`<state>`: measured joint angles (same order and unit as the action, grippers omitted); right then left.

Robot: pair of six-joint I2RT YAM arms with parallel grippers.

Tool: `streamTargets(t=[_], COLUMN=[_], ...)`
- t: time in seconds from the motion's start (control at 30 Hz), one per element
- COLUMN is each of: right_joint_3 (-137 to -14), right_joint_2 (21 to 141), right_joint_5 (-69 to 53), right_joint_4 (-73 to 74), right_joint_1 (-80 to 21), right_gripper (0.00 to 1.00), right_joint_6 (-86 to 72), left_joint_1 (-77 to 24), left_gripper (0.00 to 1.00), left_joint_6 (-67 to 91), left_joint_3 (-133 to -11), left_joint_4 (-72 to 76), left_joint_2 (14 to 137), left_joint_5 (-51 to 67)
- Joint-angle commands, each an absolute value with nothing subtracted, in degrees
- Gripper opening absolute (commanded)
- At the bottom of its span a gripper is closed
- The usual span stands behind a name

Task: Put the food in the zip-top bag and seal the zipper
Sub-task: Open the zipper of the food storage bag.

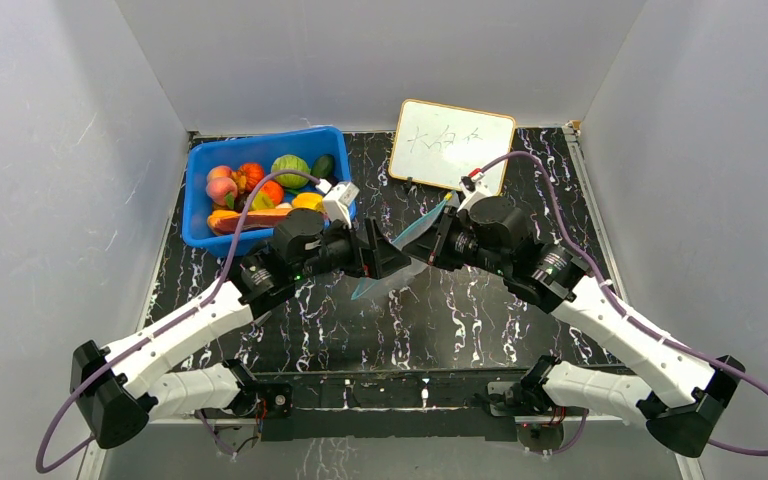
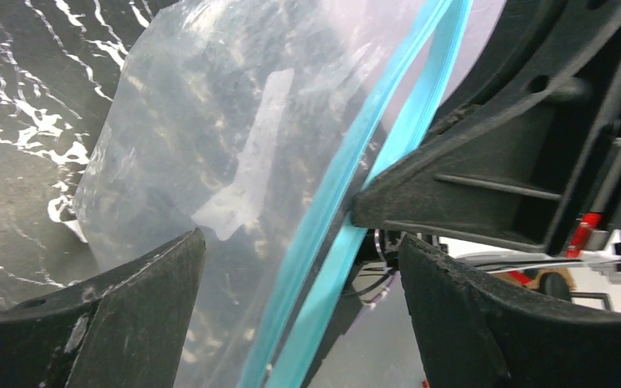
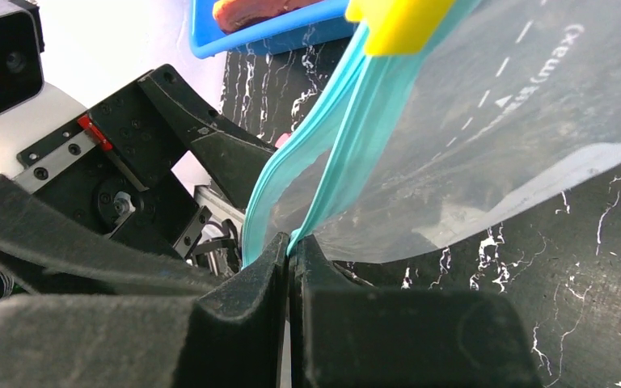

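Black white-veined table, 3 plain grey walls. Mid-table the zip-top bag hangs between both arms: right gripper pinches its zipper, left gripper spread wide around it. All the food sits in the blue bin.

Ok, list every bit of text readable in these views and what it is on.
"(max)": white print on the clear zip-top bag, right wrist view; the marks just before it are too blurred to read.
Dark handwriting on the whiteboard: too small to read.
No other text shows.
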<state>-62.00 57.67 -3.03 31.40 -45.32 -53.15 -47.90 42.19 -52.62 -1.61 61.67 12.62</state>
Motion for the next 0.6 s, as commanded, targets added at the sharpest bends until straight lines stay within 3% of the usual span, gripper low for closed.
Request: streamTargets(t=[0.0, 0.17, 0.3, 0.47, 0.5, 0.57], right_joint_3=[-63.0, -64.5, -64.4, -64.8, -64.7, -65.2], right_joint_2=[56.0, 55.4, 56.4, 57.7, 57.6, 58.2], right_joint_5=[-2.6, -0.6, 0.2, 0.7, 1.2, -2.1], right_joint_4=[30.0, 34.5, 36.3, 37.0, 36.8, 36.2], right_joint_1=[-45.5, -45.5, -45.5, -45.5, -45.5, -45.5], right_gripper=[0.0, 0.0, 0.0, 0.0, 0.0, 0.0], right_joint_6=[-51.1, -46.5, -43.0, -41.5, -41.8, -41.7], left_joint_1=[-48.1, -48.1, -48.1, -48.1, -48.1, -48.1], left_gripper=[0.82, 0.57, 0.46, 0.17, 0.16, 0.28], left_joint_6=[38.8, 37.2, 36.4, 35.6, 35.4, 34.5], left_joint_3=[-55.0, -54.1, -53.5, -52.2, -51.4, -49.7], left_joint_4=[-3.8, -3.9, -3.9, -2.1, -0.9, 0.5], left_joint_2=[61.9, 60.7, 60.4, 60.6, 60.5, 59.6], left_joint_5=[8.8, 5.3, 5.7, 5.7, 6.2, 6.4])
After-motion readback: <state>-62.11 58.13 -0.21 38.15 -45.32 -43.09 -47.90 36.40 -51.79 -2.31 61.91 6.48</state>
